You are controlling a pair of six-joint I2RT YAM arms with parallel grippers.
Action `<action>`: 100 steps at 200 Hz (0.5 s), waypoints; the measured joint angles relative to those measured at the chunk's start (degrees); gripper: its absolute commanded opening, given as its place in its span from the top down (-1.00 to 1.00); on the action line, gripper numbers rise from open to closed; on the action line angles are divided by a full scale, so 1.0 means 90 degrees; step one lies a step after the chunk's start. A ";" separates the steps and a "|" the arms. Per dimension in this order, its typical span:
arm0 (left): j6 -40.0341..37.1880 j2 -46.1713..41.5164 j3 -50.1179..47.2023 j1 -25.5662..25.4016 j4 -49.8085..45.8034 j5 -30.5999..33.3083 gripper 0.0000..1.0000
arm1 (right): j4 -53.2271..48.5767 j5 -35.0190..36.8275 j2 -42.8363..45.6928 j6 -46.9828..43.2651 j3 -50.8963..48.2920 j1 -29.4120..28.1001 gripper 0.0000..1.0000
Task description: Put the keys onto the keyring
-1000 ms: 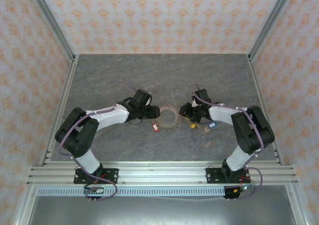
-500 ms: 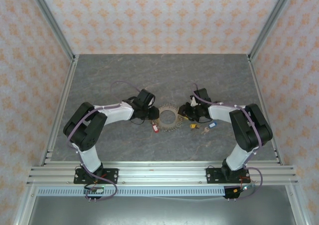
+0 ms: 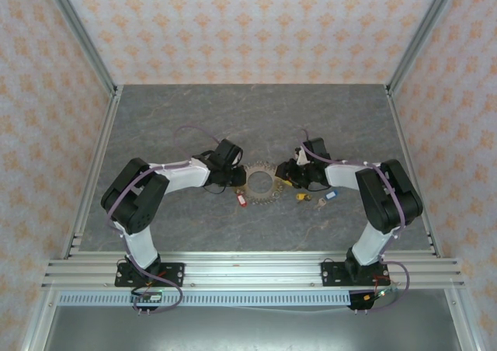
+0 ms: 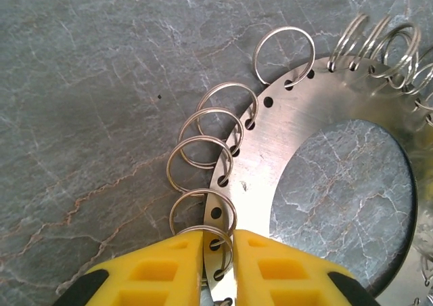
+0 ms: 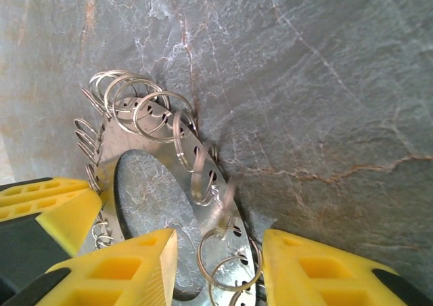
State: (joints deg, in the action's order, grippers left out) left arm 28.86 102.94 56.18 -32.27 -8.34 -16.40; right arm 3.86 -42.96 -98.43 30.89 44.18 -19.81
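The keyring (image 3: 262,182) is a flat metal disc with a large open centre and many small split rings along its rim, lying flat mid-table. My left gripper (image 3: 236,179) is at its left rim. In the left wrist view the yellow fingers (image 4: 162,272) are closing on the keyring (image 4: 304,126), straddling the perforated edge, gripper (image 4: 218,255). My right gripper (image 3: 289,175) is open, straddling the right rim of the keyring (image 5: 159,154), gripper (image 5: 220,269). On the table lie the red key (image 3: 241,199), yellow key (image 3: 301,196) and blue key (image 3: 329,195).
The grey marbled table (image 3: 256,118) has metal frame rails along its sides and patterned walls around it. The left gripper's yellow finger (image 5: 47,208) shows at the far side of the ring in the right wrist view. Open room lies behind and in front of the ring.
The left arm has reached further down and its gripper has come onto the ring's left rim. The right gripper has edged left over the right rim. The keys have not moved.
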 measured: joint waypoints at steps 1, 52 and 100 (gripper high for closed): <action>0.0002 0.0000 0.0002 0.0000 0.0000 0.0005 0.73 | 0.0002 0.0000 0.0000 0.0000 0.0000 0.0002 0.22; 0.0005 0.0017 0.0053 0.0000 -0.0002 0.0236 0.90 | -0.0134 0.0010 -0.0012 -0.0039 0.0049 0.0029 0.24; 0.0085 0.0049 0.0083 0.0000 0.0034 0.0226 0.96 | -0.0012 -0.0185 -0.0070 0.0073 0.0027 0.0085 0.25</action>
State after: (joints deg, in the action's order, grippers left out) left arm 29.63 103.37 56.93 -32.27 -8.03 -14.37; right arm 3.75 -44.62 -99.07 31.55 44.42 -19.05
